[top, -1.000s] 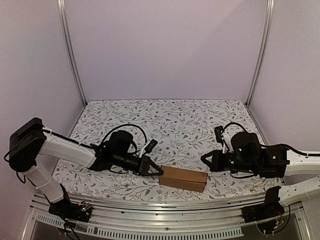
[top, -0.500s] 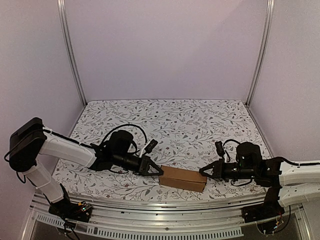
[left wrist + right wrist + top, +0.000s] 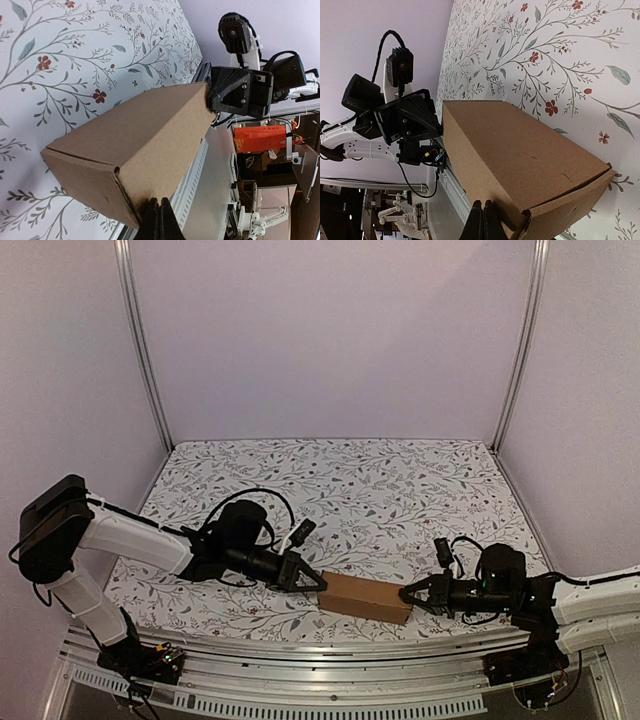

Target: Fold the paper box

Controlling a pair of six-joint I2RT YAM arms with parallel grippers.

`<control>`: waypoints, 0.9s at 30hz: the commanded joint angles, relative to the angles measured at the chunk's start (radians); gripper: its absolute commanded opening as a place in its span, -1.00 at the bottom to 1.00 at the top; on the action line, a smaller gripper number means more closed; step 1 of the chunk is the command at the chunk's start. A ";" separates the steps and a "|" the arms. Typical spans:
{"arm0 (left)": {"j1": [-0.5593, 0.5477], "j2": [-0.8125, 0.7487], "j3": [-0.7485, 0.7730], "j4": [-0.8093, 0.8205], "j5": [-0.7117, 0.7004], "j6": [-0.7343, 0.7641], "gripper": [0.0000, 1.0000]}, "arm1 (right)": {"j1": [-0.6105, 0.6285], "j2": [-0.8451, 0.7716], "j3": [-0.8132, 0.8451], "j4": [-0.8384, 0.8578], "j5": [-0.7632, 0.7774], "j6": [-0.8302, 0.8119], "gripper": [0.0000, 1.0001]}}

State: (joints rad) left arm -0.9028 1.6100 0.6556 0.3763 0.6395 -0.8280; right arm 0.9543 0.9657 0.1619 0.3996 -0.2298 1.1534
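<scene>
The paper box [image 3: 366,597] lies closed up as a long brown carton on the floral surface [image 3: 350,480], close to its near edge, between the 2 hands. The left hand [image 3: 318,583] points at the box's left end, its tip touching the cardboard. In the left wrist view its fingers [image 3: 152,225] are pressed together with no gap, set against the lower edge of that end. The right hand [image 3: 407,593] meets the opposite end the same way, fingers [image 3: 477,225] closed tight against each other, nothing visibly held between them.
</scene>
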 commanded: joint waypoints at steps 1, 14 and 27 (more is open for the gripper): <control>0.015 0.050 -0.024 -0.169 -0.052 0.002 -1.00 | -0.005 0.081 -0.083 -0.066 0.047 0.013 -1.00; 0.032 0.035 -0.023 -0.191 -0.052 0.011 -1.00 | -0.004 0.333 -0.105 -0.053 0.149 0.014 -1.00; 0.061 -0.039 -0.025 -0.276 -0.087 0.044 -1.00 | -0.004 0.475 -0.031 0.076 0.106 -0.011 -1.00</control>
State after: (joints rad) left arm -0.8574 1.5677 0.6617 0.2859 0.6102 -0.8173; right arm 0.9524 1.3735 0.1596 0.9020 -0.1467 1.1847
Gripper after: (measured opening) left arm 0.004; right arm 0.002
